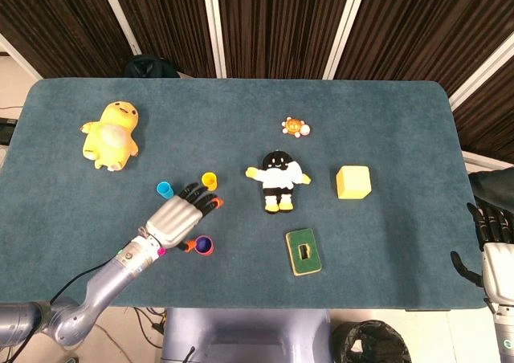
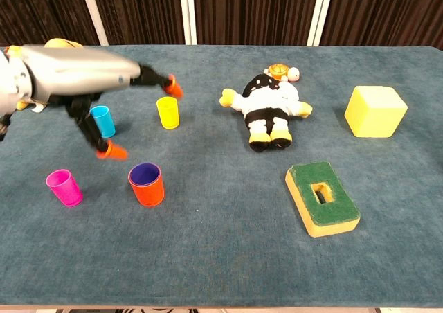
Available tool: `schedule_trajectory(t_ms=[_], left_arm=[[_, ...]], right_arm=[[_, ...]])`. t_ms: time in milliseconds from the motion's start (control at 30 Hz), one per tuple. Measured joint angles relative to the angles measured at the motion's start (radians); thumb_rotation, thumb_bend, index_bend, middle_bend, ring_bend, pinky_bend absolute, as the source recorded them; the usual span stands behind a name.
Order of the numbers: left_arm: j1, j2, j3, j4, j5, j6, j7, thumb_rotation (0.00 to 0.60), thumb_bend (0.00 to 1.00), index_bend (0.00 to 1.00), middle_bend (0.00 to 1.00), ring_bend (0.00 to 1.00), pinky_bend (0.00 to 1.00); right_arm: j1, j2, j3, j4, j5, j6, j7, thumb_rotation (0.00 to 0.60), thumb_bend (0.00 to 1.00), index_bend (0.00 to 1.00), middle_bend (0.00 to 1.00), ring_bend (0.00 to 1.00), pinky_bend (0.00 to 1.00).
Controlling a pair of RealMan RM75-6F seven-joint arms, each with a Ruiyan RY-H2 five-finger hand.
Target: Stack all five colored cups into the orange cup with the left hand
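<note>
Purple cup (image 2: 145, 174) seated inside the orange cup (image 2: 147, 190), near the front-left part of the table (image 2: 228, 244); three cups to go by the look of it. Next pick probably the yellow cup (image 2: 167, 111) or the blue cup (image 2: 103, 120), both upright further back toward the left side, or the magenta cup (image 2: 63, 187) standing just left of the stack near the front edge. Best approached from above with fingers well spread, closing thumb and finger on the wall just under the rim, lifting straight up, then centring over the purple cup's mouth before release so the rim does not catch and tip the stack. Worth keeping clear of neighbouring cups, since they stand close and look light. Left hand (image 2: 76, 77) raised over the table's left side, above the blue cup, palm down, fingers splayed wide and holding nothing, orange fingertips (image 2: 174, 88) reaching toward the yellow cup, thumb hanging down near the stack. Right hand (image 1: 491, 234) parked off the table's right edge, fingers loosely apart, nothing in it.
</note>
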Motion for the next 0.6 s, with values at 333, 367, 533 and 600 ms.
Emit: schedule_trajectory(t_ms=[333, 367, 533, 600], left_arm=[[-0.048, -0.102, -0.121, 0.272, -0.135, -0.022, -0.055, 0.600, 0.16, 0.19, 0.12, 0.00, 0.07], [-0.063, -0.113, -0.133, 0.301, -0.163, -0.035, -0.054, 0.600, 0.16, 0.20, 0.12, 0.00, 0.07], [-0.114, -0.160, -0.166, 0.399, -0.245, -0.064, -0.032, 0.600, 0.16, 0.23, 0.13, 0.00, 0.07], [-0.128, -0.179, -0.171, 0.432, -0.272, -0.073, -0.024, 0.600, 0.16, 0.23, 0.13, 0.00, 0.07]], right_arm=[[0.006, -0.007, 0.001, 0.004, 0.009, -0.013, -0.011, 0.600, 0.37, 0.07, 0.04, 0.07, 0.04], [0.006, -0.007, 0.001, 0.005, 0.010, -0.013, -0.010, 0.600, 0.37, 0.07, 0.04, 0.07, 0.04], [0.006, -0.007, 0.003, 0.008, 0.013, -0.013, -0.006, 0.600, 0.37, 0.07, 0.04, 0.07, 0.04], [0.006, -0.007, 0.003, 0.008, 0.014, -0.014, -0.005, 0.600, 0.37, 0.07, 0.04, 0.07, 0.04]])
